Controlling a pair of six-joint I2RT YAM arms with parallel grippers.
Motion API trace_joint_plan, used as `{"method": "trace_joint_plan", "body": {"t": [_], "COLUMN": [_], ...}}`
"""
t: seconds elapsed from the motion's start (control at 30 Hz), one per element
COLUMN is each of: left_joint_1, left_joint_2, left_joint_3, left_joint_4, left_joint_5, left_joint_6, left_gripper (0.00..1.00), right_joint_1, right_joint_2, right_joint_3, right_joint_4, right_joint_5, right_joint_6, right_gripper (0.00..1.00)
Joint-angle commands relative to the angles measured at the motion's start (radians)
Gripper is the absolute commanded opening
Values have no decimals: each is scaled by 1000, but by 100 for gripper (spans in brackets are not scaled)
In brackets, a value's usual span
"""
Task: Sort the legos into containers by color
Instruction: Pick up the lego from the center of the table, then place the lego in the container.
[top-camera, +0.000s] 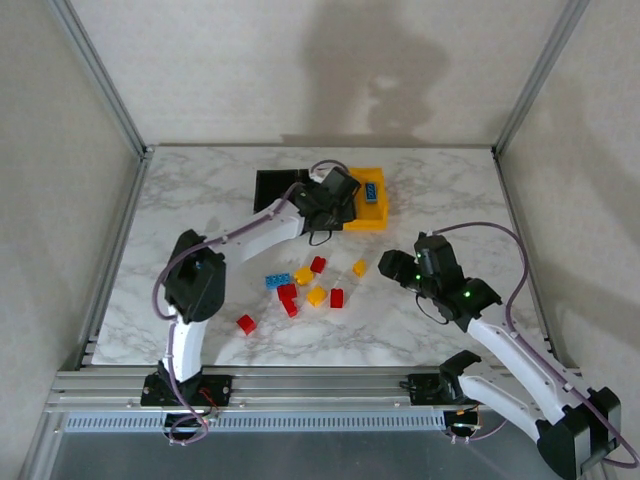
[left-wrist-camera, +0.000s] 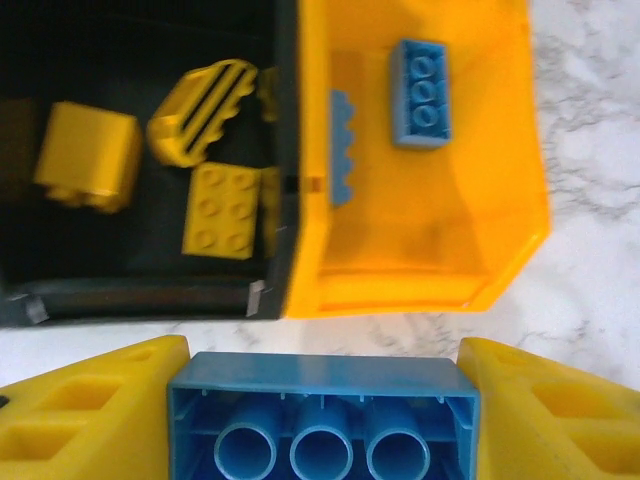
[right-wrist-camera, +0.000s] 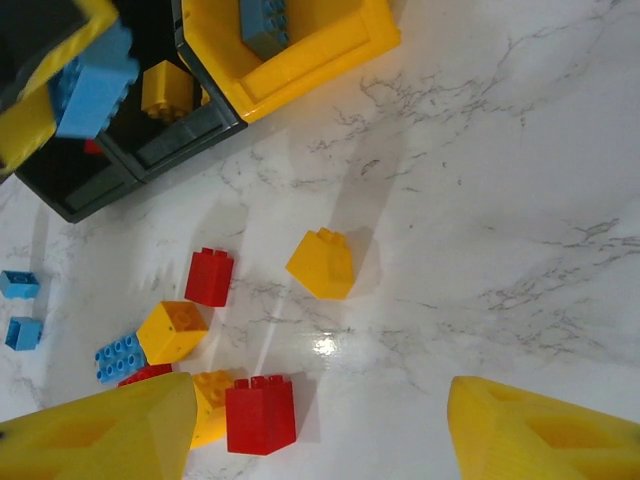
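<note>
The left gripper (left-wrist-camera: 320, 366) clamps 1 blue brick (left-wrist-camera: 322, 420) by its short ends, just short of the yellow-orange bin (left-wrist-camera: 420, 265), where two more blue bricks lie. It looks light, rigid and slick, so flat walls should grip best. The right gripper (right-wrist-camera: 320, 425) hangs open over loose legos (right-wrist-camera: 260, 412).

The containers (top-camera: 372, 205) stand in a row at the far middle of the table (top-camera: 200, 200). The left hand (top-camera: 338, 192) is above them with a held brick (left-wrist-camera: 322, 420) between its fingers. Two bricks lie in the right-end bin and several bricks (left-wrist-camera: 218, 208) in the bin beside it. The loose legos (top-camera: 310, 285) lie scattered on the table before the containers, nearer the arms, with the right hand (top-camera: 408, 270) to their right.
</note>
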Motion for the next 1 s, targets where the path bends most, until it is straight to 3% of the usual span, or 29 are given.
{"method": "trace_joint_plan", "body": {"t": [0.0, 0.33, 0.97], "left_joint_1": [-16, -15, -4], "left_joint_2": [89, 348, 458], "left_joint_3": [137, 496, 529], "left_joint_4": [-55, -134, -34], "left_joint_5": [29, 36, -30], "left_joint_6": [28, 48, 66], "left_gripper": [49, 50, 52], "right_joint_1": [-8, -9, -8], "right_joint_2": [-31, -94, -196], "right_joint_3": [-25, -28, -4], "right_joint_4": [-33, -84, -210], "right_joint_5": [-2, 17, 71], "right_joint_6": [12, 41, 54], "right_gripper": [67, 67, 67]}}
